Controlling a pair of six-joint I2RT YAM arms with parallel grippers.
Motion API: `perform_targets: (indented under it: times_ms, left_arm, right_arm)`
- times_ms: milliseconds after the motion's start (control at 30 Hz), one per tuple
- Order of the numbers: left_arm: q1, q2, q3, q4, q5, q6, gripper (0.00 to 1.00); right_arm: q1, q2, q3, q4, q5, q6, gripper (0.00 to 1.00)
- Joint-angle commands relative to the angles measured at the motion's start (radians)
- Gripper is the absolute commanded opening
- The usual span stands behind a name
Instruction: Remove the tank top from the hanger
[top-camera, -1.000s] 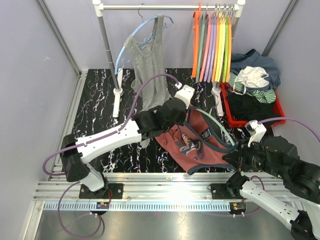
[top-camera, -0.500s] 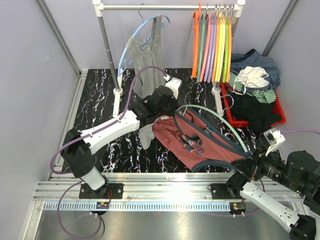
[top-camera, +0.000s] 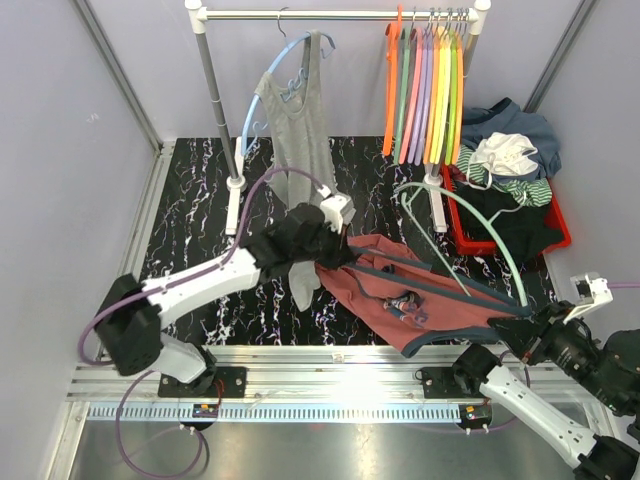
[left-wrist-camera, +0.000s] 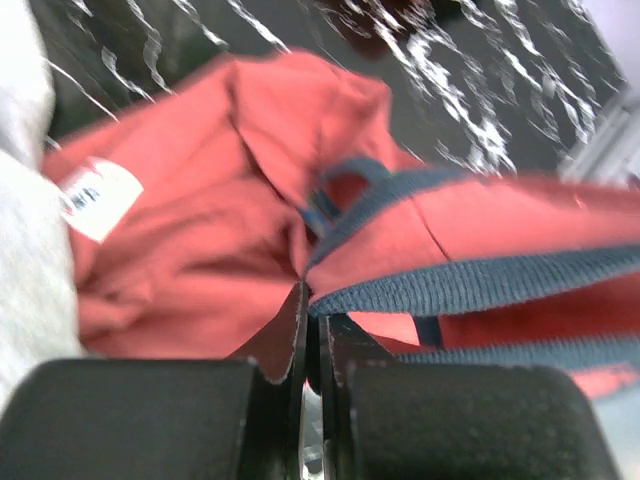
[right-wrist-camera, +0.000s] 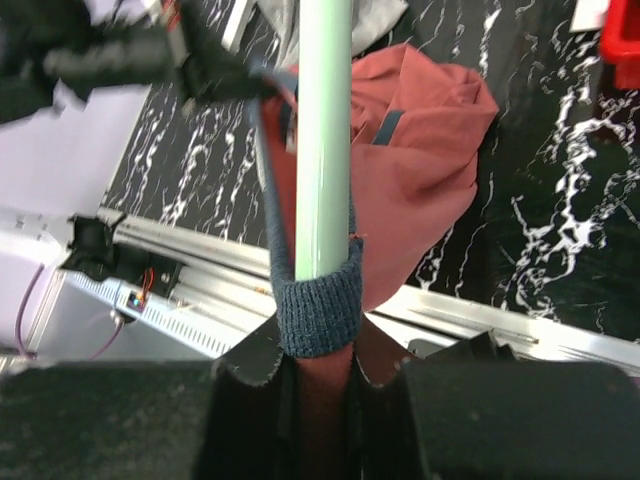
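A red tank top with navy trim lies stretched across the black marble table. Its navy strap is still looped round the end of a pale green hanger. My right gripper is at the near right, shut on that hanger end with the strap and red fabric bunched at its fingers. My left gripper is at the tank top's left side, shut on the red cloth beside the navy edge. The left gripper has its jaws pressed together.
A grey tank top hangs on a blue hanger from the rack, and its hem drapes by my left arm. Several coloured hangers hang at the right. A red bin of clothes stands at the far right.
My right gripper has pulled the green hanger right. The tank top is stretched out between both grippers. The left gripper has shifted slightly.
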Motion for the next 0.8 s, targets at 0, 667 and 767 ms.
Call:
perform_targets:
  times_ms: [0, 667, 767]
  left_arm:
    - [-0.058, -0.135, -0.099, -0.013, -0.052, -0.012, 0.0]
    - [-0.4, -0.402, 0.062, -0.359, -0.487, 0.448, 0.99]
    - [-0.503, -0.35, 0.033, -0.311, -0.602, 0.554, 0.99]
  right_arm:
    - [-0.002, -0.017, 0.004, 0.15, 0.128, 0.004, 0.0]
    - [-0.002, 0.343, -0.138, 0.211, -0.653, -0.186, 0.0]
    - [-0.002, 0.379, -0.125, 0.249, -0.722, -0.189, 0.0]
